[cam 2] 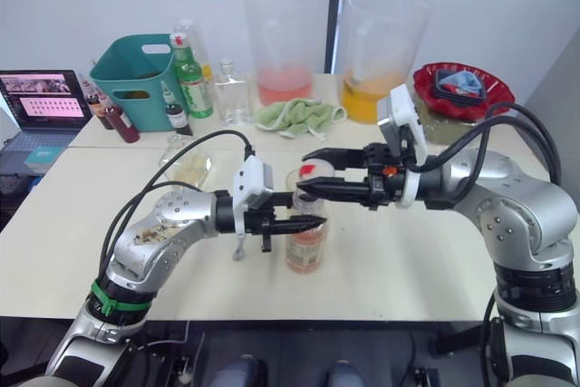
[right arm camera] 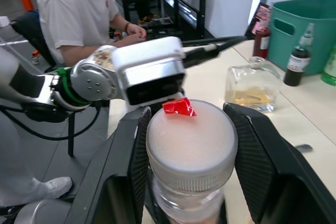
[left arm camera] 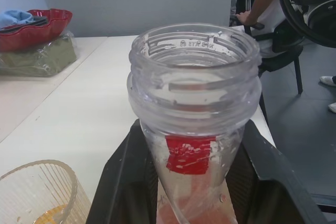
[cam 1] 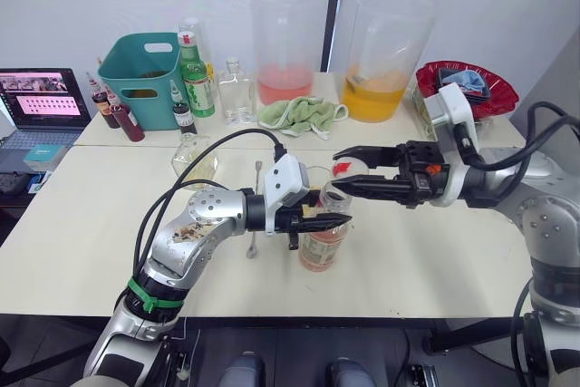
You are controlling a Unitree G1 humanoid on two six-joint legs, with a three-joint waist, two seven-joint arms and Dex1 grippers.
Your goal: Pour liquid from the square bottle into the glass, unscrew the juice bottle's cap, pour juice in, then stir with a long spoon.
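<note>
Nearest of all, toward the middle of the surface's (cam 1: 435, 251) near edge, the left tool (cam 1: 337, 220) was closed narrow around the upper body of the juice bottle (cam 1: 322, 246), which stood upright on the surface. That grip probably served to stop the bottle turning or tipping while its top was worked. Left of the bottle and further back, the square bottle (cam 1: 195, 159) rested with a little yellow liquid in it, well clear of both arms. The long spoon (cam 1: 257, 178) lay on the surface between the two, pointing from far edge to near edge. The left forearm crossed over it and hid its middle. Just behind the juice bottle stood the glass (left arm camera: 37, 198), showing some yellow at the bottom. From the head views it was hard to separate from the bottle and the tools in front of it. The left wrist view cut off its base. From the right, the right tool (cam 1: 337, 172) reached in level, with its two fingers pinched on the juice bottle's cap (right arm camera: 191, 140). The cap seemed to hang just above the neck. The left wrist view showed bare threads and an open mouth, so the unscrewing looked finished. The gap between cap and neck was hard to judge. Keeping the cap directly overhead suggested it was only just free.
</note>
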